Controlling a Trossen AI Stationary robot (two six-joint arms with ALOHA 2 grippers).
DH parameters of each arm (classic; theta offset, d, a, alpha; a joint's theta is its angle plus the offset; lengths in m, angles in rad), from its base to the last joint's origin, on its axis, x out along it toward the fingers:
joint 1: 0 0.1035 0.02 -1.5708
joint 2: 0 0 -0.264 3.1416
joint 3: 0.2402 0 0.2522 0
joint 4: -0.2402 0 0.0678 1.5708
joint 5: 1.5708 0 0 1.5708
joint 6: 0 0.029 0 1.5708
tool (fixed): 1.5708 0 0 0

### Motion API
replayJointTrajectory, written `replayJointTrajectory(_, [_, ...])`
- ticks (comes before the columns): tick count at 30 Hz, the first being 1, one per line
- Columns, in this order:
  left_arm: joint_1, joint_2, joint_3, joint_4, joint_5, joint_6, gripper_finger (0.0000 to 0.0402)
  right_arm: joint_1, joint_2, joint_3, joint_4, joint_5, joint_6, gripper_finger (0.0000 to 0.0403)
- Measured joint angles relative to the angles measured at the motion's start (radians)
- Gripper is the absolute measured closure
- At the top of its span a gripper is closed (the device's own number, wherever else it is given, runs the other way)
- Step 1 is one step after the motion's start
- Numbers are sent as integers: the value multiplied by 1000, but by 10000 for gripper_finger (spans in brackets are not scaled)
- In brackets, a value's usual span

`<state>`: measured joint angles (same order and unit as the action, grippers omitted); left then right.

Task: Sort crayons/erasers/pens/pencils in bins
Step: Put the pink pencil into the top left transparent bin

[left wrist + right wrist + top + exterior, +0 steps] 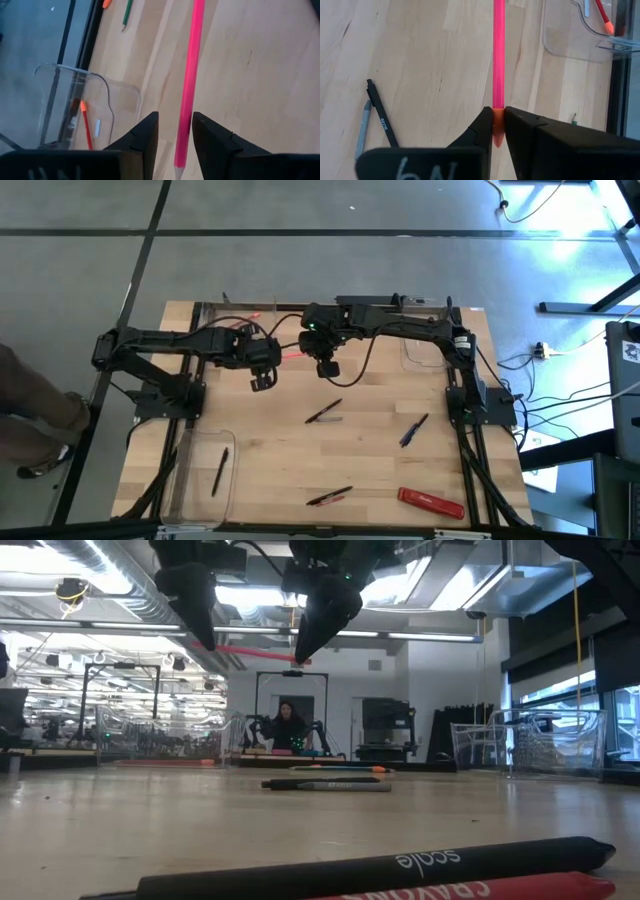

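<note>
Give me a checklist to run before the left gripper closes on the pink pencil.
1. Right gripper shut on the pink pencil at its orange end: ok.
2. Left gripper open, fingers either side of the pencil: ok.
3. Pencil centred between the left fingers: not ok, it sits nearer one finger.
4. Pencil off the table: ok, in the air in the low view.
5. Nearby clear bin is the pencil bin: cannot tell.
</note>
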<state>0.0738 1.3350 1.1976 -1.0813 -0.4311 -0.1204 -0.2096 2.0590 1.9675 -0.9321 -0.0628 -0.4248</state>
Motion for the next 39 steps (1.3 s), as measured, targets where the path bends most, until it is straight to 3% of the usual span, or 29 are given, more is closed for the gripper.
replayJointTrajectory(24, [3, 0, -49, 37, 21, 0, 294, 0, 0, 0, 0, 0, 1, 363])
replayJointTrajectory(39, [2, 0, -67, 43, 27, 8, 394, -1, 0, 0, 1, -1, 0, 363])
